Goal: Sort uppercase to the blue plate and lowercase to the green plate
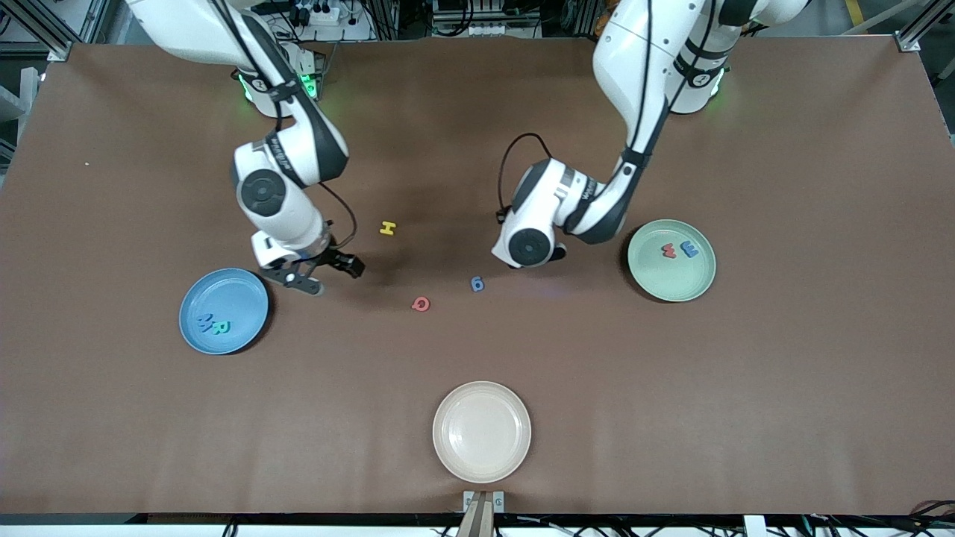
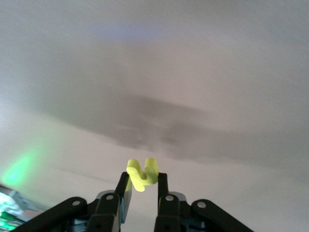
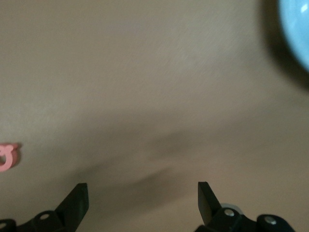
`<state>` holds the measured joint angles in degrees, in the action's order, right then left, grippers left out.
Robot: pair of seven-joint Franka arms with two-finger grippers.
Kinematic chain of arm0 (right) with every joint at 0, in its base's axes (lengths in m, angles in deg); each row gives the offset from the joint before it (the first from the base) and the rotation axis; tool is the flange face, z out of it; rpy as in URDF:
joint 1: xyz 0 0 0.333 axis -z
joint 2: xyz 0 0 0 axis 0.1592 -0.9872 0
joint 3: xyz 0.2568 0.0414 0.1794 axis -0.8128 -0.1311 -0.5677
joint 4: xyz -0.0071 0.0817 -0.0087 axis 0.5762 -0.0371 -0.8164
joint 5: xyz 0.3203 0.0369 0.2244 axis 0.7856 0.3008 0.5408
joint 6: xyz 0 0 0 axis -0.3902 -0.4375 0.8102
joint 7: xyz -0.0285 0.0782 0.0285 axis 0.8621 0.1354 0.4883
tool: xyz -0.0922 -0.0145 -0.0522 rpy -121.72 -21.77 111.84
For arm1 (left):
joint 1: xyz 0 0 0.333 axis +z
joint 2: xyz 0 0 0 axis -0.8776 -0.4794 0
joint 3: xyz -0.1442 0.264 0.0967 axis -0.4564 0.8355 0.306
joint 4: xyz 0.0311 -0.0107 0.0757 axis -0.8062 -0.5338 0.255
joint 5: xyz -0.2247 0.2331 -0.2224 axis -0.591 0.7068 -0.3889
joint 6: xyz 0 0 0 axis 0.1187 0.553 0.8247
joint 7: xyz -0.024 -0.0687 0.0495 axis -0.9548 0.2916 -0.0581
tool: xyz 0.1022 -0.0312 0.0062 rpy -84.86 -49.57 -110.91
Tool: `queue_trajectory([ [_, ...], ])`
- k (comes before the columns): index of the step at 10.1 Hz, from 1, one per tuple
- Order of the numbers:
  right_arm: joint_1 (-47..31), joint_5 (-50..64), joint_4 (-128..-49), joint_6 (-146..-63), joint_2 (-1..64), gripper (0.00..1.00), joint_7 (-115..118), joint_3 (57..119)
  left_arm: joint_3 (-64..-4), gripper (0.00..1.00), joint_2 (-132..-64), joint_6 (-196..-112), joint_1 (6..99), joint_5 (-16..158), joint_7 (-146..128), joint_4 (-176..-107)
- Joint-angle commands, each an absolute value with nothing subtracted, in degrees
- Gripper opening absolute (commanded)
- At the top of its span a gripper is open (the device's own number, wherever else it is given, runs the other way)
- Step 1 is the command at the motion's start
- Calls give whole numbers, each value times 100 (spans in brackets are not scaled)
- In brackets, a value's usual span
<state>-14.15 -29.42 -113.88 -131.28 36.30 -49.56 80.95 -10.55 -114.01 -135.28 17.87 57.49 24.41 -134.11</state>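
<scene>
Table (image 1: 783,418): covered by a matt brown sheet, smooth, with faint creases. Blue plate (image 1: 239,287), green plate (image 1: 671,287) and cream plate (image 1: 482,455): smooth, plastic-looking, with a soft satin sheen along the rims. Letters, among them the yellow H (image 1: 387,228), red Q (image 1: 421,303) and blue g (image 1: 477,283): matt, foam-like, without highlights; the small yellow letter (image 2: 142,174) has a soft, slightly grainy surface. Arm housings: glossy white plastic with black, duller joint bands. Left gripper (image 2: 143,186) and right gripper (image 3: 143,195): matt black fingers with bright metal screws at the linkages. Table edge: pale metal framing.
</scene>
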Motion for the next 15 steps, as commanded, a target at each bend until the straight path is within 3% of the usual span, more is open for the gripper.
queue_trajectory([
  [1,-1693,-2936,-11621,-13682,3450,100,-5482,7939,-1088,14,-10990,-13474,2134,6130,2040,-14040],
  [3,-1694,-2936,-12078,-14116,3511,100,-5545,7701,-1219,14,-10543,-13474,2599,6551,1706,-14610],
  [7,-1791,-3024,-12256,-14126,3520,100,-5870,7244,-1528,14,-10128,-13263,3453,7421,1179,-15113],
  [11,-1739,-3357,-12536,-14467,3502,100,-5879,7226,-1528,15,-9900,-13272,4139,8143,563,-15290],
  [15,-1668,-3437,-12528,-14495,3485,100,-5870,7226,-1536,15,-9899,-13991,4386,8223,299,-15255],
])
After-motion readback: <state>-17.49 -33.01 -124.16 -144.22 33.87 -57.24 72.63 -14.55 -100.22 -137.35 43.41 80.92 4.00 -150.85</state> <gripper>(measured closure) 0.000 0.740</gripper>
